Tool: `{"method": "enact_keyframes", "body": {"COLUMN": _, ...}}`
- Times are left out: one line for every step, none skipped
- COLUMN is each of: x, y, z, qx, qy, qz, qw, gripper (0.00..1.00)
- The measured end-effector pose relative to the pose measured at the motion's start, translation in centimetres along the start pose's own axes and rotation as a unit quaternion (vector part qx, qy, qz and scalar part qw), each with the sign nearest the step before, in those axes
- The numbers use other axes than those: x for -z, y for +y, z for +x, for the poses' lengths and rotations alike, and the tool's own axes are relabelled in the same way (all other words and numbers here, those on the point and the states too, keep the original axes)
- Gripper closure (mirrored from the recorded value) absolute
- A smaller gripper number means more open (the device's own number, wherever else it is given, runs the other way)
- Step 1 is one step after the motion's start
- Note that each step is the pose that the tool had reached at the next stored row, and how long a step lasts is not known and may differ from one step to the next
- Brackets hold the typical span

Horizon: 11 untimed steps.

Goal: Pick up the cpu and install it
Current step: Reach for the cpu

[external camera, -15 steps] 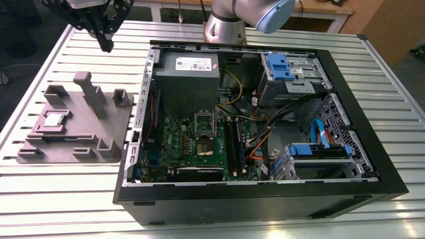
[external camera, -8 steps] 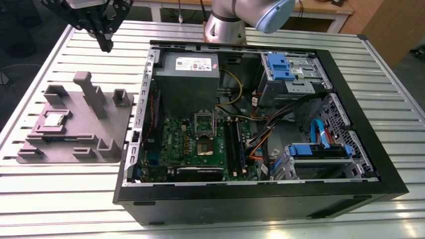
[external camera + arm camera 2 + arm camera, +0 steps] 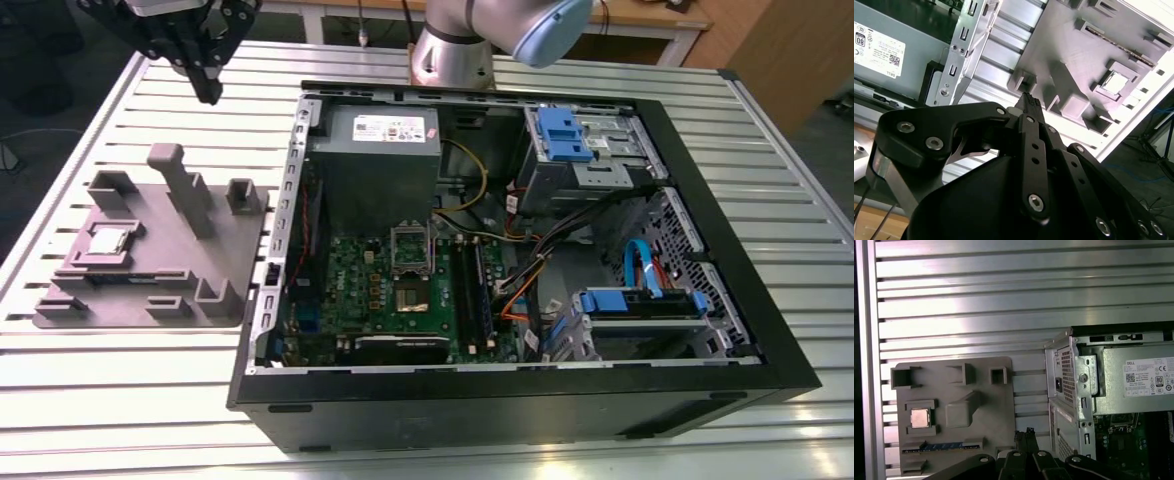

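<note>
In the upper left of the exterior view, the gripper [image 3: 210, 95] is hanging over the slatted metal table [image 3: 134, 400]. Its black fingers are pointing down and closing narrowly together, gripping nothing. In the second wrist view the fingertips [image 3: 1028, 100] are meeting with nothing between them.

Lower down on the exterior view's left, a grey plastic plate [image 3: 147, 288] with upright blocks is lying flat on the table. The cpu [image 3: 107, 241] is sitting in a square recess near the plate's left edge, silvery top facing up, well apart from the gripper. It is also showing in its recess in the first wrist view [image 3: 920, 418].

From the centre to the right of the exterior view, an open black computer case [image 3: 534, 405] is lying on its side. It is holding a grey power supply box [image 3: 380, 170], with the green motherboard [image 3: 354, 290] below it in the frame.
</note>
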<state>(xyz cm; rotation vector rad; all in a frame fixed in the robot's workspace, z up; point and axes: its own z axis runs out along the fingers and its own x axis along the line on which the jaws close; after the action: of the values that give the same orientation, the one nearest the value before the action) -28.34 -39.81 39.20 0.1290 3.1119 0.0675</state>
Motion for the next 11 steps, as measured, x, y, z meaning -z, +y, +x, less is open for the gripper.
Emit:
{"method": "enact_keyframes", "body": {"x": 0.0, "y": -0.01, "z": 0.12, "qx": 0.0, "qy": 0.0, "qz": 0.0, "qw": 1.0, "gripper": 0.9}}
{"method": "enact_keyframes", "body": {"x": 0.01, "y": -0.02, "z": 0.24, "qx": 0.0, "qy": 0.0, "qz": 0.0, "qw": 1.0, "gripper": 0.9}}
{"method": "enact_keyframes", "body": {"x": 0.01, "y": -0.03, "z": 0.34, "qx": 0.0, "qy": 0.0, "qz": 0.0, "qw": 1.0, "gripper": 0.9}}
{"method": "enact_keyframes", "body": {"x": 0.01, "y": -0.04, "z": 0.45, "qx": 0.0, "qy": 0.0, "qz": 0.0, "qw": 1.0, "gripper": 0.9}}
{"method": "enact_keyframes", "body": {"x": 0.01, "y": -0.05, "z": 0.56, "qx": 0.0, "qy": 0.0, "qz": 0.0, "qw": 1.0, "gripper": 0.9}}
{"method": "enact_keyframes", "body": {"x": 0.02, "y": -0.06, "z": 0.69, "qx": 0.0, "qy": 0.0, "qz": 0.0, "qw": 1.0, "gripper": 0.9}}
{"method": "enact_keyframes", "body": {"x": 0.02, "y": -0.07, "z": 0.81, "qx": 0.0, "qy": 0.0, "qz": 0.0, "qw": 1.0, "gripper": 0.9}}
{"method": "enact_keyframes", "body": {"x": 0.03, "y": -0.08, "z": 0.93, "qx": 0.0, "qy": 0.0, "qz": 0.0, "qw": 1.0, "gripper": 0.9}}
{"method": "enact_keyframes", "body": {"x": 0.03, "y": -0.09, "z": 1.04, "qx": 0.0, "qy": 0.0, "qz": 0.0, "qw": 1.0, "gripper": 0.9}}
{"method": "enact_keyframes", "body": {"x": 0.03, "y": -0.09, "z": 1.13, "qx": 0.0, "qy": 0.0, "qz": 0.0, "qw": 1.0, "gripper": 0.9}}
{"method": "enact_keyframes", "body": {"x": 0.03, "y": -0.1, "z": 1.17, "qx": 0.0, "qy": 0.0, "qz": 0.0, "qw": 1.0, "gripper": 0.9}}
